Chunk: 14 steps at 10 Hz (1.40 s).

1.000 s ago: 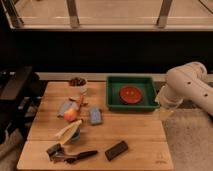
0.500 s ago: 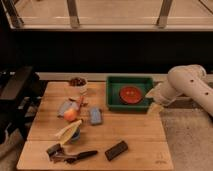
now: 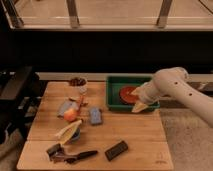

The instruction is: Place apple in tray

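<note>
Cream rounded arm [image 3: 176, 86], pale gripper fingers [image 3: 140, 106] by tray [image 3: 119, 106].

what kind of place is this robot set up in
Probably a staged robot test area, not a home kitchen: a wooden table laid with an apple, a small bowl and a green tray, below a metal railing. The gripper hangs over the tray's front right corner, jaws open.

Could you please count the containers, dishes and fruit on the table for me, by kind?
1 green tray
1 red plate, inside the tray
1 bowl of dark items
1 apple
1 pale-yellow banana-like item
1 blue bowl
Total: 6
The tool hangs open over the tray's front rim, away from the apple.
</note>
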Each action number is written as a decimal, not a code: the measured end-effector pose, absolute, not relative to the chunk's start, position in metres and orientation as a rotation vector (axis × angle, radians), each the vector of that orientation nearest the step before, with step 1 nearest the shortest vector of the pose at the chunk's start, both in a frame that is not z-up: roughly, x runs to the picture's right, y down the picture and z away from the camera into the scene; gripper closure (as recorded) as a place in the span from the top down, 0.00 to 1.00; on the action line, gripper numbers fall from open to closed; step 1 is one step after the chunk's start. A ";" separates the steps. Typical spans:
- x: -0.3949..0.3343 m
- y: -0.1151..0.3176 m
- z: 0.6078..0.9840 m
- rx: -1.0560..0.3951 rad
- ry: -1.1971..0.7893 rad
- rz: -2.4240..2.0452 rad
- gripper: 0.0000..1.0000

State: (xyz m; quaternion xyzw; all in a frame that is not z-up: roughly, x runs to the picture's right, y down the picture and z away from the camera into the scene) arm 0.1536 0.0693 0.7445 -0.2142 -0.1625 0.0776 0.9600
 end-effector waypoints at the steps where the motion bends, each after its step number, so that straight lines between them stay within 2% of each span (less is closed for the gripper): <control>1: 0.135 0.067 0.752 -0.433 -0.351 0.144 0.65; 5: 0.058 0.072 0.778 -0.475 -0.429 0.064 0.65; 14: 0.048 0.077 0.780 -0.462 -0.472 0.076 0.65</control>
